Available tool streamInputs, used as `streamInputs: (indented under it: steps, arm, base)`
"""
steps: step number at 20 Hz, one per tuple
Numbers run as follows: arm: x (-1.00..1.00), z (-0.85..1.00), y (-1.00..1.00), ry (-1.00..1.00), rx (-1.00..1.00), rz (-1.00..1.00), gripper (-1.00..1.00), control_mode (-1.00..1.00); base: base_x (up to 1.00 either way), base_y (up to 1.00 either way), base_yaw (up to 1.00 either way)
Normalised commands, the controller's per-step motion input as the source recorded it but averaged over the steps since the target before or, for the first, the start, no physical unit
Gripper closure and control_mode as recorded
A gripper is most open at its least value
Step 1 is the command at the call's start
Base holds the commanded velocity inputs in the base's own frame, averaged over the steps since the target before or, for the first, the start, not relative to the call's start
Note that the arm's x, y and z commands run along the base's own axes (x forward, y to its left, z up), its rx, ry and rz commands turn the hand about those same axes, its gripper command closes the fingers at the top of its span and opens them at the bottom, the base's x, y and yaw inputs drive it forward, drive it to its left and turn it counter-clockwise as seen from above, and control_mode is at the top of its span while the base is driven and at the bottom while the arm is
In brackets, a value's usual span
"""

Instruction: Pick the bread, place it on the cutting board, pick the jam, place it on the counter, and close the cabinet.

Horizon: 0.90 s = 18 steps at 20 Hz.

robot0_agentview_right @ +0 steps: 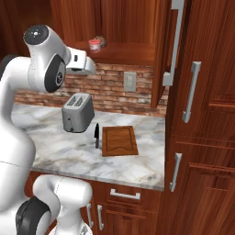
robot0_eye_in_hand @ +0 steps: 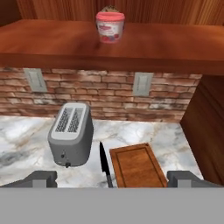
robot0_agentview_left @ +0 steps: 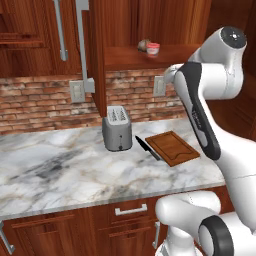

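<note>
Red jam (robot0_eye_in_hand: 110, 26) before bread (robot0_eye_in_hand: 109, 8) on cabinet (robot0_eye_in_hand: 131, 46) shelf, tool (robot0_eye_in_hand: 112, 178) wide, empty.

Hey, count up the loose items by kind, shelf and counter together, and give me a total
Jam jar, on the cabinet shelf: 1
Bread bun, on the shelf beside the jar: 1
Toaster, on the counter: 1
Knife, between toaster and board: 1
Cutting board, nothing on it: 1
Total: 5

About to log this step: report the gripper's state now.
Gripper: open and empty, fingers wide apart, facing the jam on the cabinet shelf.
</note>
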Motion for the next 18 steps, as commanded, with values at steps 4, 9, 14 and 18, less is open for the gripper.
streamInputs:
  steps: [4,9,14,18]
  arm:
    - [0.00,0.21,0.04,0.00,0.00,0.01,-1.00,-1.00]
    - [0.00,0.17,0.05,0.00,0.00,0.00,-1.00,-1.00]
    - [0.06,0.11,0.07,0.00,0.00,0.00,-1.00,-1.00]
    - [0.14,0.02,0.05,0.00,0.00,0.00,-1.00,-1.00]
  base:
    - [0.00,0.00,0.00]
    - [0.00,0.00,0.00]
    - [0.00,0.00,0.00]
    - [0.00,0.00,0.00]
